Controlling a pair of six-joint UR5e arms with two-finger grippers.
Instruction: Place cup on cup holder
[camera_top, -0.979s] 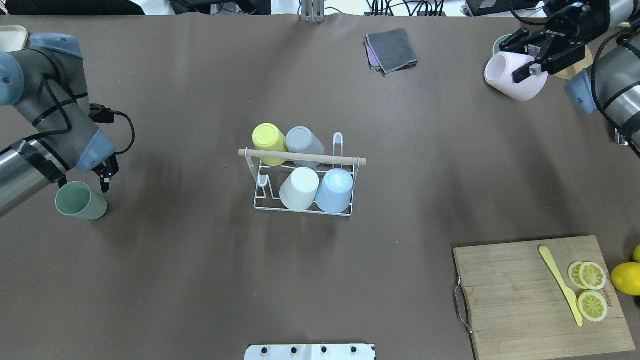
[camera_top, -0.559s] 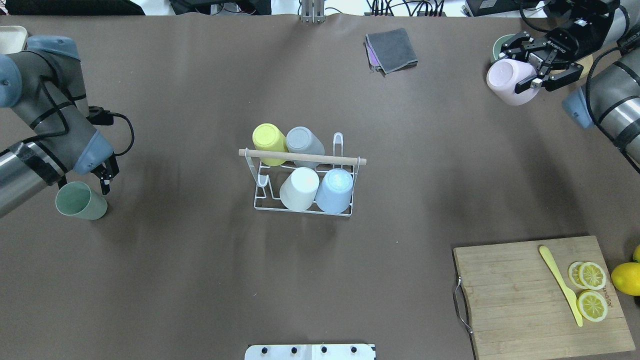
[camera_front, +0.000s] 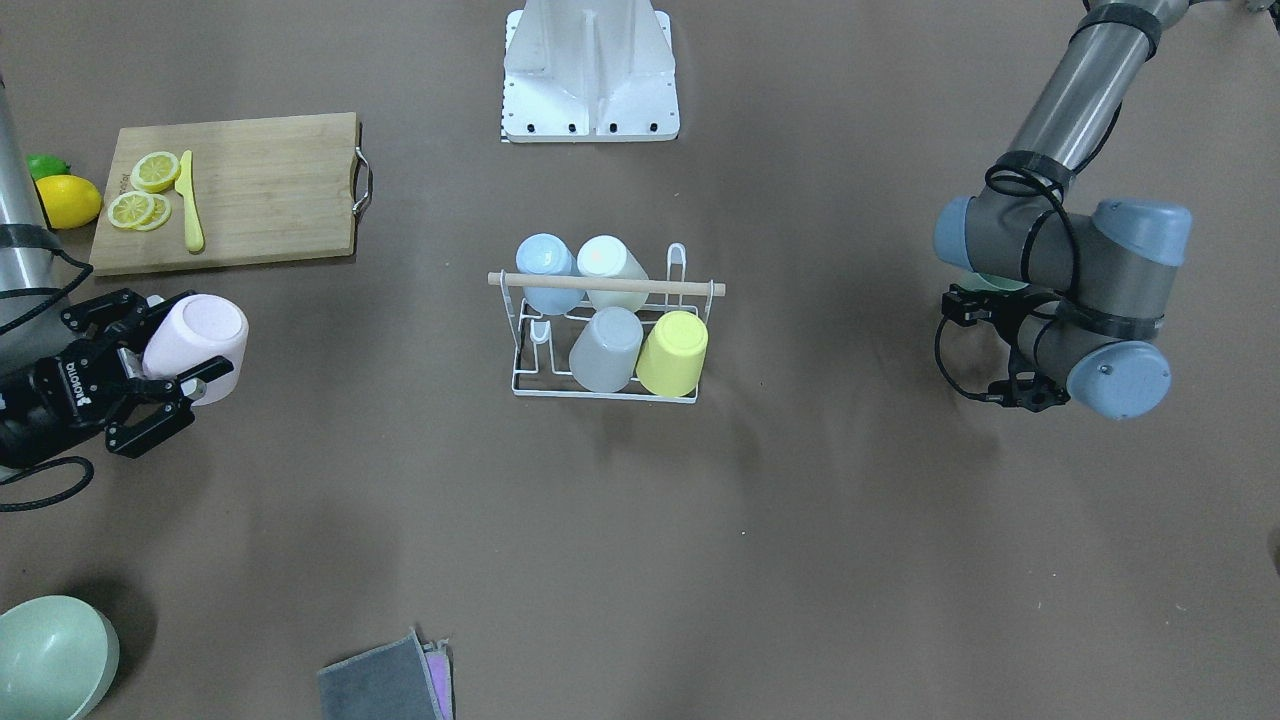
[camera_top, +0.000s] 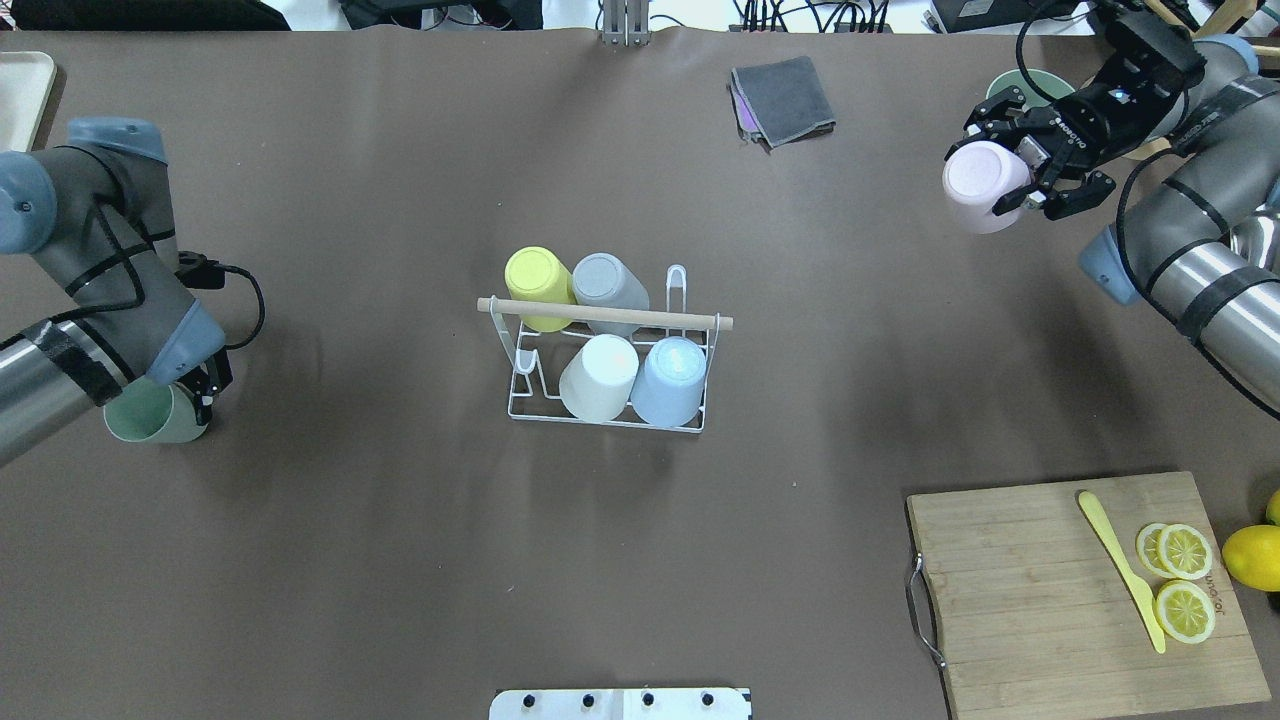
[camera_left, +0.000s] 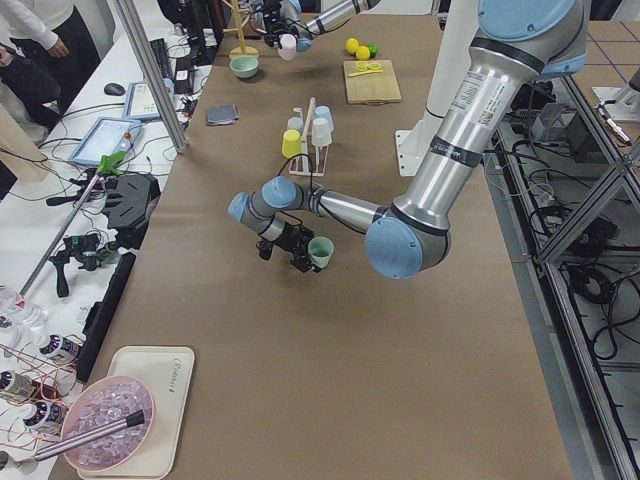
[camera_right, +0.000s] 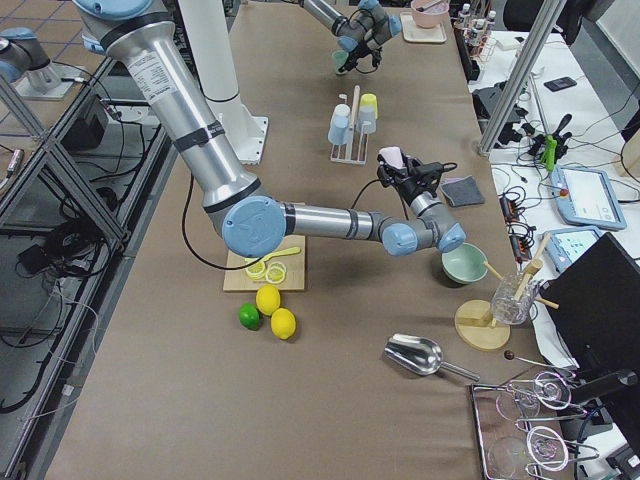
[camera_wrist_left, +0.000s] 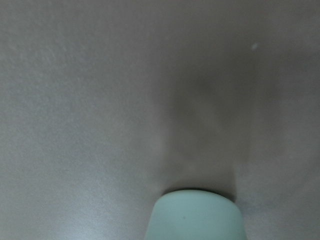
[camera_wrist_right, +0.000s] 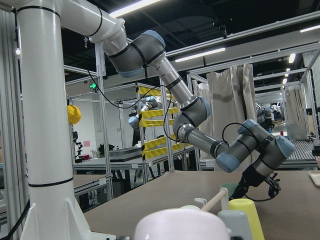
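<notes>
Overhead exterior: right gripper (camera_top: 992, 168), closed on pink cup (camera_top: 968, 190), at table's 2 o'clock; rack (camera_top: 605, 314) at centre, four cups aboard; recommend lowering it mouth-down, clearing rod (camera_top: 560, 310), onto free prong (camera_top: 677, 285); left gripper (camera_top: 205, 388) at green cup (camera_top: 150, 422), fully open.

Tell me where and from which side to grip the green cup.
Grip the green cup across its side wall below the rim, coming in level from where the left hand sits. It stands upright, mouth up, handle-free; a side hold should let the wrist invert it.
</notes>
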